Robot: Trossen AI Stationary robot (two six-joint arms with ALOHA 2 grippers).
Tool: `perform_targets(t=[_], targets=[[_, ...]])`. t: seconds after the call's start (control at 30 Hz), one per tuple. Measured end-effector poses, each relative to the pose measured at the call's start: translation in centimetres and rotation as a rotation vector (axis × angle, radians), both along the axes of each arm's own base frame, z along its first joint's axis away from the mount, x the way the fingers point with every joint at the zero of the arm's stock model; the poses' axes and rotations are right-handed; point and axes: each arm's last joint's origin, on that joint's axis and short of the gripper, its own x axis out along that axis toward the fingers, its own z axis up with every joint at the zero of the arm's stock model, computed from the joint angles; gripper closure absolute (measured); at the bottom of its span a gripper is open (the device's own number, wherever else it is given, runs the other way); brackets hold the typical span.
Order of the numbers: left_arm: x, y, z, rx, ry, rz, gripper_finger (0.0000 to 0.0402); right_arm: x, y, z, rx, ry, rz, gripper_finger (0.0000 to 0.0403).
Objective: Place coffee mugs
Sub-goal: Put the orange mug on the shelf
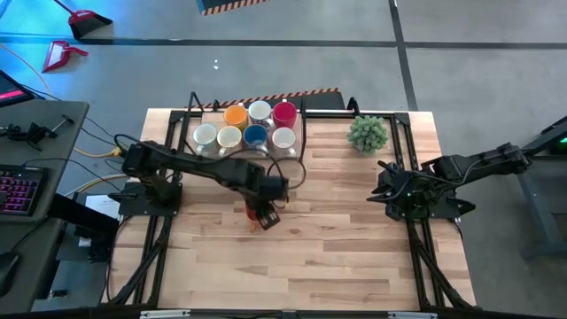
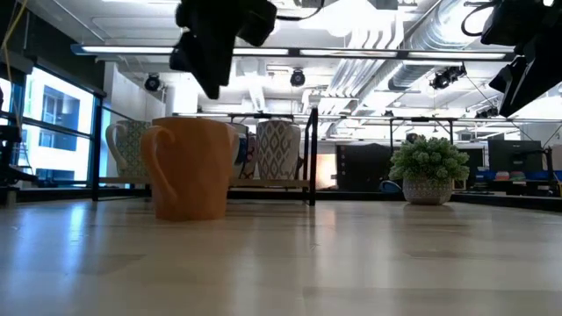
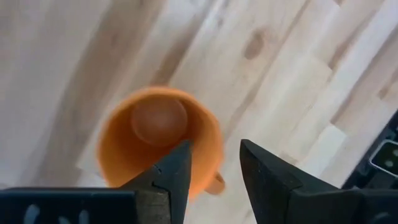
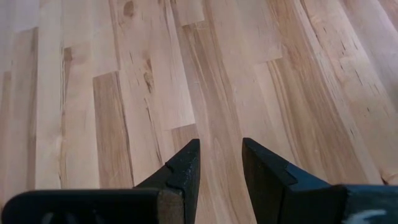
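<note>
We note one mug (image 3: 158, 137) upright on the desk (image 1: 354, 239) just below our left jaws; seven mugs (image 1: 244, 126) cluster well behind them.

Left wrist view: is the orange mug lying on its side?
No. The orange mug stands upright on the wooden table, its open mouth facing the camera.

You are looking at two dark, near-black arms built of slim jointed links. The left hand (image 3: 214, 171) and the right hand (image 4: 221, 165) each carry two black, wedge-shaped fingers (image 4: 180, 168) with stepped inner edges on a flat dark crossbar. Thin black cables loop beside the left arm's wrist.
</note>
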Motion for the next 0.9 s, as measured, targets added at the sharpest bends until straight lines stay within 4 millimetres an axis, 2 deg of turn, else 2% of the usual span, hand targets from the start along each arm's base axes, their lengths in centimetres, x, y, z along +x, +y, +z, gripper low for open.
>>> perform_targets(t=[0.3, 0.5, 0.6, 0.9], targets=[[-0.1, -1.9, -0.3, 0.038, 0.001, 0.077, 0.0253, 0.0, 0.0, 0.0, -0.002, 0.0, -0.001, 0.0304], [0.6, -2.9, -2.3, 0.051, 0.053, 0.052, 0.0252, 0.0, 0.0, 0.0, -0.001, -0.001, -0.001, 0.0304], [0.8, -3.0, -2.9, 0.058, 0.069, 0.043, 0.0252, 0.0, 0.0, 0.0, -0.002, 0.0, -0.001, 0.0304], [0.9, -2.9, -2.8, 0.089, 0.057, 0.094, 0.0252, 0.0, 0.0, 0.0, -0.001, 0.0, 0.0, 0.0304]])
